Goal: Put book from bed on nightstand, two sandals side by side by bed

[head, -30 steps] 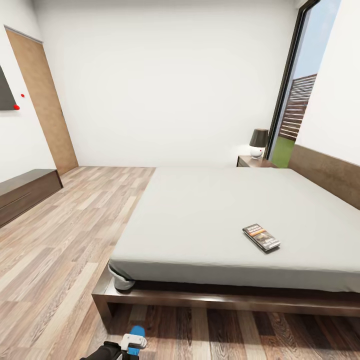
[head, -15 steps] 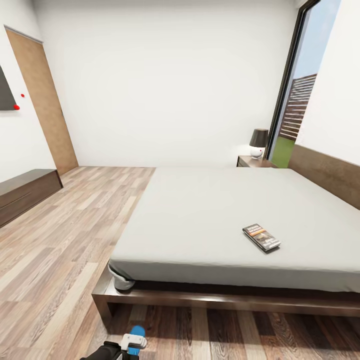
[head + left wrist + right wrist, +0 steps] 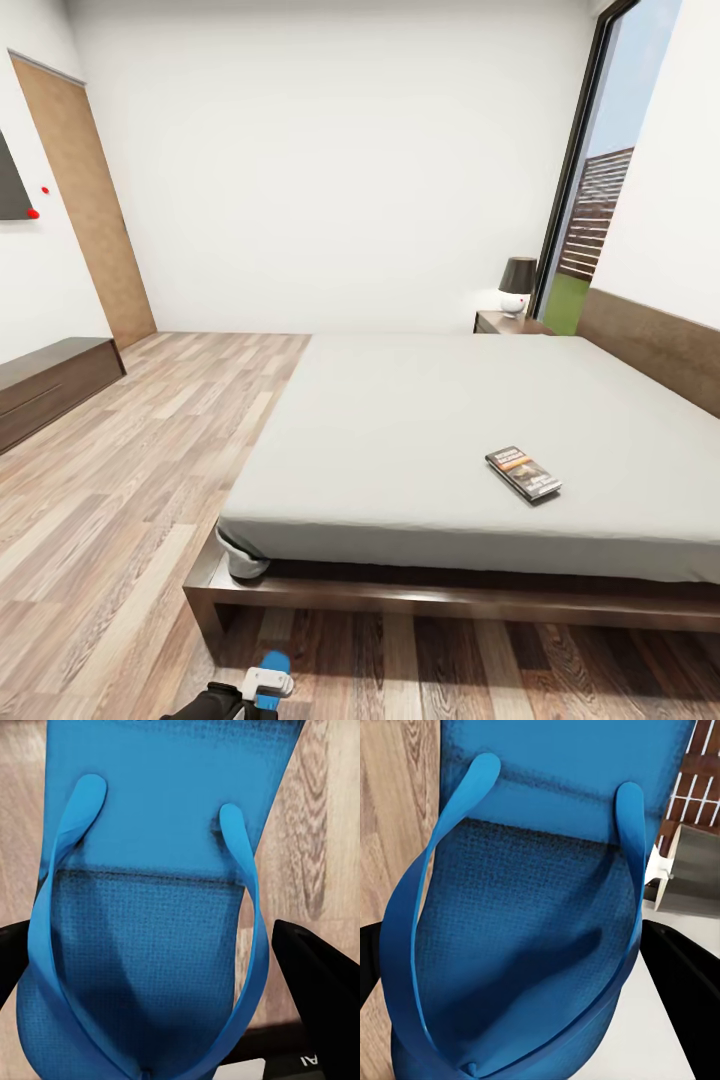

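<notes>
Black fingers (image 3: 319, 982) of the left gripper (image 3: 161, 979) are seen on either side of a bright blue sandal (image 3: 157, 892), which is held between them above the wood-plank floor (image 3: 330, 817). The right gripper (image 3: 525, 982) is likewise closed around the second sandal (image 3: 532, 907), whose straps curve up across its textured sole; dark fingertips are visible at both its sides. From the head camera, the left gripper (image 3: 262, 688) and a blue tip of its sandal (image 3: 274, 662) are glimpsed low in the frame, near the foot of the bed (image 3: 440, 590). Farther on, the book (image 3: 523, 472) is shown lying flat on the light-grey mattress, toward the right half of the bed and well apart from its edges. Beyond the bed, a dark nightstand (image 3: 505, 323) is set against the far wall beside the tall window (image 3: 600, 200), with a small lamp (image 3: 517, 286) on top. A long dresser (image 3: 45, 385) and a wooden door (image 3: 85, 200) are seen at the left.
</notes>
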`<state>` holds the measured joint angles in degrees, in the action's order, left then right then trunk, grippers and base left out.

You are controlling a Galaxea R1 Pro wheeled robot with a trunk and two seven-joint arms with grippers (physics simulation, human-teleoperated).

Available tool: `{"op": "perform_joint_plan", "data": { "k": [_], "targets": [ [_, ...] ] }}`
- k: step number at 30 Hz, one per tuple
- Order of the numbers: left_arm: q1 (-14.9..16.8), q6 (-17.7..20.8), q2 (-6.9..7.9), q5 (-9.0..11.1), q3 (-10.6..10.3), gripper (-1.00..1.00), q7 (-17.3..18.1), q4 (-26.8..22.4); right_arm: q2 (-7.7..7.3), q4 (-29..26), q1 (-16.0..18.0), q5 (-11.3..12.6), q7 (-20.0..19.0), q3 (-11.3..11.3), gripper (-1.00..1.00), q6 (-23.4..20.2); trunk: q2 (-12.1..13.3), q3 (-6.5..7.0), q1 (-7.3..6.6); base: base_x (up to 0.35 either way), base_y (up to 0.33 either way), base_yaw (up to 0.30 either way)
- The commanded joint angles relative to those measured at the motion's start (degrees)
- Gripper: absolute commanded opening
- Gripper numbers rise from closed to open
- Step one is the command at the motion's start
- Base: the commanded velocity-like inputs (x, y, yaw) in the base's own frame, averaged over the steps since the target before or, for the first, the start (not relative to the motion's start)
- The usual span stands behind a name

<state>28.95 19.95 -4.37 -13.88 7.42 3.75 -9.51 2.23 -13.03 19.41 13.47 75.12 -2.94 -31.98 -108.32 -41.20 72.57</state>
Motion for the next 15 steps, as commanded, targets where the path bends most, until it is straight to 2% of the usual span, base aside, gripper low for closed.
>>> {"op": "perform_joint_plan", "data": {
  "k": [1,3,15],
  "targets": [
    [0.0,0.4,-0.03,-0.6,0.5,-1.00,0.4,-0.2,0.00,-0.1,0.0,0.4,0.3,-0.3,-1.00,-0.6,0.0,-0.06,-0.01,0.000,0.000,0.000],
    [0.0,0.4,-0.03,-0.6,0.5,-1.00,0.4,-0.2,0.02,-0.1,0.0,0.4,0.3,-0.3,-1.00,-0.6,0.0,-0.06,-0.01,0.000,0.000,0.000],
    [0.0,0.4,-0.03,-0.6,0.5,-1.00,0.5,-0.2,0.06,-0.1,0.0,0.4,0.2,-0.6,-1.00,-0.6,-4.8,-2.21,2.63,0.000,0.000,0.000]
  ]
}}
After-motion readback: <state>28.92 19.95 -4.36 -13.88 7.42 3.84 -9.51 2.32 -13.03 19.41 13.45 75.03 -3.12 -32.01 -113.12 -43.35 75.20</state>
